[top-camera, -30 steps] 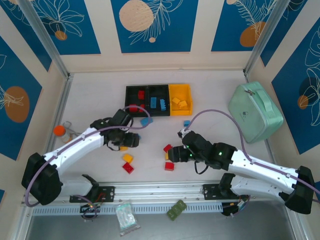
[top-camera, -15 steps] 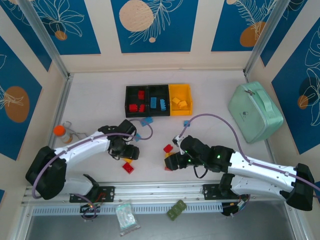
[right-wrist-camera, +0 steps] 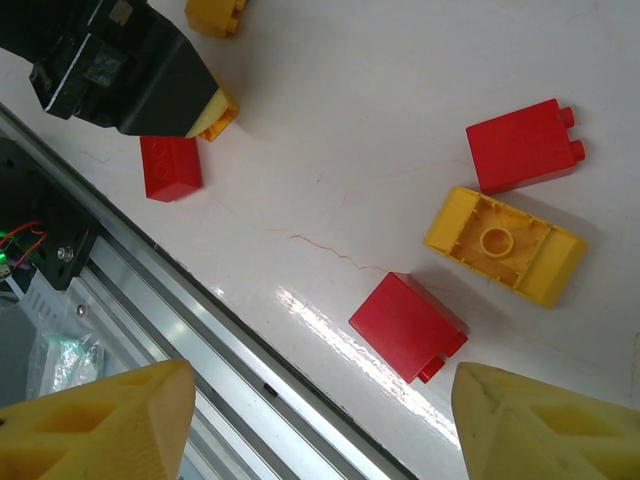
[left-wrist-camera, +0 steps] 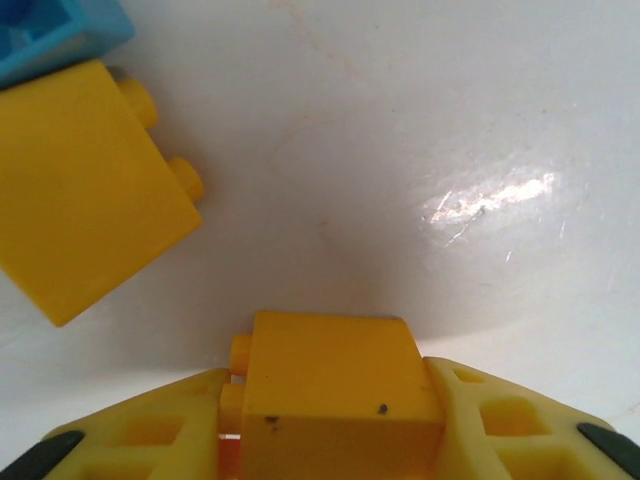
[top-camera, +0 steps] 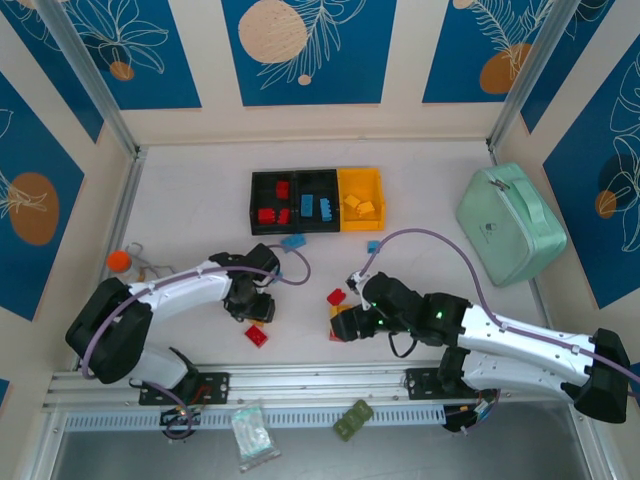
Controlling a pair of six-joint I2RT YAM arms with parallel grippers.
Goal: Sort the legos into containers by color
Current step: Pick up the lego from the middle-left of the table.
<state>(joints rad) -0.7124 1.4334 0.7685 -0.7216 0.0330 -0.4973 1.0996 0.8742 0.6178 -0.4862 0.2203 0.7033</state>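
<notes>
**Left gripper** [top-camera: 250,303], lower centre-left of the overhead view.
- State: fingers [left-wrist-camera: 150,430] pressed against the studded side and the opposite side of a yellow brick [left-wrist-camera: 335,375], whose studs point to the left of the frame. This looks like a grip along the stud axis.
- Whether the brick has left the worktop [left-wrist-camera: 450,120] cannot be told.
- Adjacent, upper left of the wrist view: a second yellow brick [left-wrist-camera: 85,190] and a blue brick [left-wrist-camera: 45,30], both loose.

**Right gripper** [right-wrist-camera: 322,395].
- State: spread wide, nothing between its fingers.
- It hangs over a red brick [right-wrist-camera: 408,327], an upturned yellow brick [right-wrist-camera: 505,245] and a second red brick [right-wrist-camera: 525,145], probably lining up a pick.

**Containers** [top-camera: 316,173], upper centre of the overhead view, well apart from both grippers.
- Contents, left to right: red pieces [top-camera: 268,214], blue pieces [top-camera: 315,207], yellow pieces [top-camera: 358,206].
- Judged destination for the pinched brick: the yellow bin [top-camera: 379,200], at the right end of the row.
</notes>
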